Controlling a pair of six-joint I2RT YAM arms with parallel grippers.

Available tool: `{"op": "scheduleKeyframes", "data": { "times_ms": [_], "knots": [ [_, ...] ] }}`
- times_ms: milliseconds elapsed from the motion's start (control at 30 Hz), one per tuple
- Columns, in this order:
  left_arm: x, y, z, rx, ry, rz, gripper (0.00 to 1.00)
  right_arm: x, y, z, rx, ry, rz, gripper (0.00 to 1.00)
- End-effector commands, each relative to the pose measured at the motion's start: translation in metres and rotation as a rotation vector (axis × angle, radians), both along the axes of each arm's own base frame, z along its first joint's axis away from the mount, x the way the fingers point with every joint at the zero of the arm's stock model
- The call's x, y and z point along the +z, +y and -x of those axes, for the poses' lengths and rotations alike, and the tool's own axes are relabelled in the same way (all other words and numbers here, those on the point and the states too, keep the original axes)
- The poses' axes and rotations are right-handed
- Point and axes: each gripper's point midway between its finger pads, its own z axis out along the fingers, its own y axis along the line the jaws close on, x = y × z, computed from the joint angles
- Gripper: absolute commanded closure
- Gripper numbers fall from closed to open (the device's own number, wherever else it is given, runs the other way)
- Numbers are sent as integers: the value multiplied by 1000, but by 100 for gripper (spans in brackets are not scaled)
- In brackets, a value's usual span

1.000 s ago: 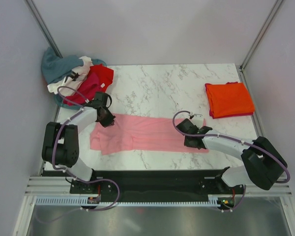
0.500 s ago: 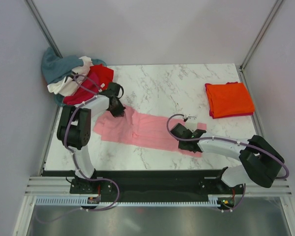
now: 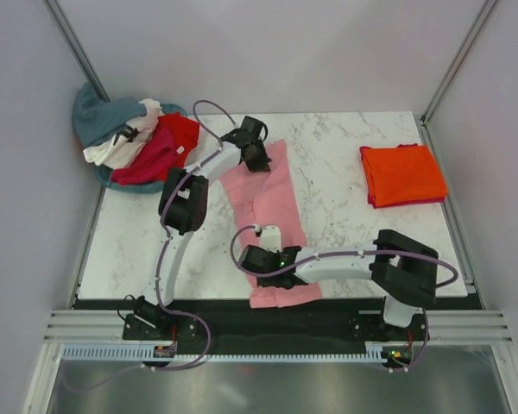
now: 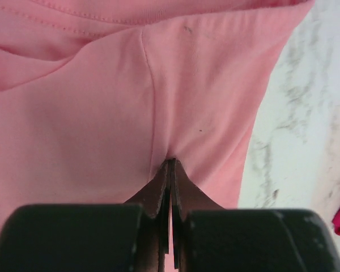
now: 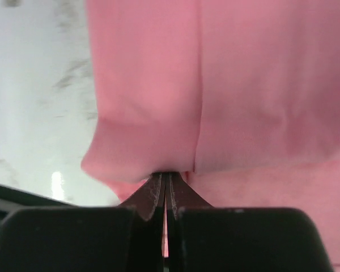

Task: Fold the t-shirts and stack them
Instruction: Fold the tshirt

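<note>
Pink shirt (image 3: 269, 197) has been swung since prev. frame from crosswise to lengthwise; now laid mid-table (image 3: 354, 177). Far end is pinched shut in left gripper (image 3: 261, 162), near end in right gripper (image 3: 249, 259). Cloth judged soft, light, limp; best taken at hem corners.

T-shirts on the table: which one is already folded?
The orange t-shirt, a neat rectangle at the right edge. The left hand and right hand grip the pink t-shirt; the rest lie crumpled far left.

The stretched t-shirt (image 3: 272, 207) runs near-to-far across the centre of the table (image 3: 345, 147). The folded t-shirt (image 3: 403, 175) lies far right; the t-shirt heap (image 3: 131, 142) far left.
</note>
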Motion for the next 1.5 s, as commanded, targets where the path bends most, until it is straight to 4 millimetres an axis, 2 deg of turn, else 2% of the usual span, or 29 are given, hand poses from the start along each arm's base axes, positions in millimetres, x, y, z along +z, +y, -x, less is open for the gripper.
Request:
{"op": "scheduleKeyframes", "data": {
  "times_ms": [0, 67, 133, 167, 267, 300, 367, 400, 467, 500, 567, 600, 800, 867, 933, 967, 1033, 1067, 1100, 1167, 1200, 1233, 1267, 1300, 1333, 1367, 1400, 1433, 1467],
  "knots": [
    [-15, -49, 2, -131, 31, 33, 98, -4, 63, 18, 93, 70, -89, 100],
    [-29, -61, 1, -138, 53, 65, 98, 2, 77, 13, 120, 49, -106, 100],
    [-23, -70, -11, -123, 31, 104, 98, 29, 89, 3, 122, -15, -166, 100],
    [-34, -72, -13, -120, 36, 104, 98, 38, 90, -1, 127, -44, -180, 100],
    [-20, -85, -32, -130, -42, 162, 98, 71, 86, -14, 146, -132, -209, 100],
    [-23, -88, -35, -131, -46, 184, 98, 80, 79, -19, 142, -151, -214, 100],
    [-20, -94, -38, -141, -59, 224, 98, 82, 68, -24, 126, -147, -214, 99],
    [-18, -95, -42, -130, -71, 237, 98, 82, 54, -31, 99, -145, -215, 99],
    [-17, -90, -49, -101, -83, 238, 98, 73, 33, -34, 72, -124, -197, 99],
    [-15, -87, -54, -89, -94, 244, 98, 81, 26, -37, 56, -130, -218, 99],
    [-16, -76, -63, -58, -97, 251, 98, 76, 1, -45, 12, -129, -198, 99],
    [-16, -71, -67, -39, -96, 259, 98, 87, -8, -50, -16, -148, -224, 98],
    [-3, -40, -102, 28, -152, 329, 98, 102, -54, -56, -88, -197, -241, 89],
    [14, -36, -109, 10, -184, 368, 98, 103, -61, -58, -104, -209, -236, 87],
    [39, -39, -110, -48, -230, 397, 89, 102, -71, -63, -119, -218, -222, 84],
    [64, -42, -111, -96, -288, 401, 84, 102, -72, -64, -119, -218, -221, 84],
    [89, -49, -101, -189, -324, 431, 71, 99, -79, -74, -118, -212, -194, 80],
    [100, -49, -97, -221, -346, 426, 67, 106, -77, -81, -117, -215, -201, 76],
    [122, -48, -89, -244, -368, 431, 61, 104, -83, -90, -136, -205, -186, 71],
    [141, -47, -78, -294, -392, 426, 56, 113, -82, -102, -115, -208, -182, 68],
    [139, -43, -70, -298, -378, 412, 51, 112, -87, -113, -134, -206, -169, 65],
    [171, -41, -61, -317, -422, 413, 50, 115, -90, -120, -127, -215, -160, 64],
    [165, -35, -50, -323, -402, 392, 50, 124, -86, -129, -120, -226, -179, 61],
    [169, -32, -42, -326, -396, 386, 50, 122, -94, -142, -148, -219, -168, 59],
    [200, -28, -29, -336, -432, 392, 50, 123, -95, -149, -141, -220, -165, 58],
    [204, -24, -19, -340, -428, 382, 50, 129, -92, -157, -133, -217, -191, 57],
    [177, -15, -4, -317, -354, 354, 50, 124, -100, -172, -163, -208, -197, 56],
    [204, -7, 11, -311, -391, 353, 50, 124, -101, -180, -168, -206, -208, 55],
    [198, -1, 21, -300, -372, 337, 50, 127, -101, -190, -169, -214, -224, 51]
  ]
}}
